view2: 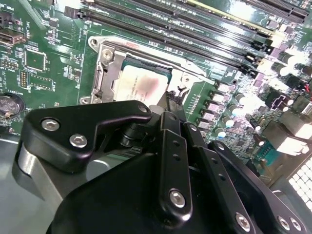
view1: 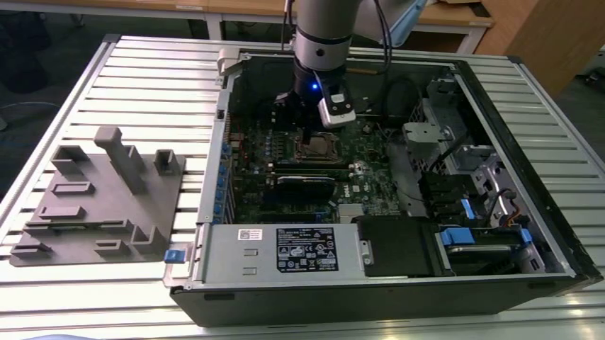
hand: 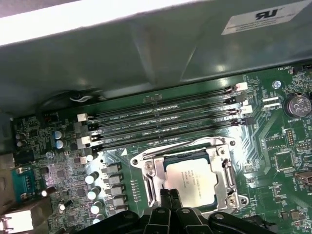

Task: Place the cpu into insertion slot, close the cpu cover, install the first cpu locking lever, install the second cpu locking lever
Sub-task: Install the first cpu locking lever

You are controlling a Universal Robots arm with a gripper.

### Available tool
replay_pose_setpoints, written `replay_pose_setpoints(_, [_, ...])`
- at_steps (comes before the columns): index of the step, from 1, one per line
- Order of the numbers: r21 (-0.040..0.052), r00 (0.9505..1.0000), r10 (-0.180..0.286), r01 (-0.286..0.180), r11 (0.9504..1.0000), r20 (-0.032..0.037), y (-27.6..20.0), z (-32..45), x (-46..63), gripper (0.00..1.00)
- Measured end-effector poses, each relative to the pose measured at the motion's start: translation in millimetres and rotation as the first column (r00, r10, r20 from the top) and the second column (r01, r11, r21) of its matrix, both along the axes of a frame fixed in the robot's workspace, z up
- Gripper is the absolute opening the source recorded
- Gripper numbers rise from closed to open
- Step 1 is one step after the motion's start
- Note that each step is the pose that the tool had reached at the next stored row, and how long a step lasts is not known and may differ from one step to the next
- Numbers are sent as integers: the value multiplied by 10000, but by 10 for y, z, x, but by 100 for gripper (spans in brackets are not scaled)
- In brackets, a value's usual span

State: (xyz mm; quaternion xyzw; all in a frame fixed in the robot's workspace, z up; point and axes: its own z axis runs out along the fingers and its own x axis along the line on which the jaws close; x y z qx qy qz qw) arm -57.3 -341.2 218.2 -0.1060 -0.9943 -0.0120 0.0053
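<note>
Going from the exterior view's left, a grey moulded fixture lies on the slatted metal surface, and beside it the open computer case lies on its side with the green motherboard exposed. The arm reaches down into the case, with the end effector just above the socket area. In both wrist views the cpu sits flat in the insertion slot, its silver top showing through the cut-out of the cpu cover, which lies down around it. Long black memory slots run just beside the socket. The end effector hangs at the chip's edge; its fingers are shut, with nothing between them.
</note>
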Motion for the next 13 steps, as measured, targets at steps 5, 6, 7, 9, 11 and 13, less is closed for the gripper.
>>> replay_pose_setpoints(5, [-1,10000,9,-9,10000,0,6,-1,72,11])
replay_pose_setpoints(6, [-1,10000,21,-21,10000,0,6,-1,84,11])
replay_pose_setpoints(7, [0,10000,36,-36,10000,0,6,-1,88,11])
replay_pose_setpoints(9, [0,10000,80,-80,10000,0,7,-2,91,11])
replay_pose_setpoints(11, [4,9997,235,-235,9997,0,7,-4,97,11])
replay_pose_setpoints(13, [4,9990,448,-448,9990,3,7,-5,101,11])
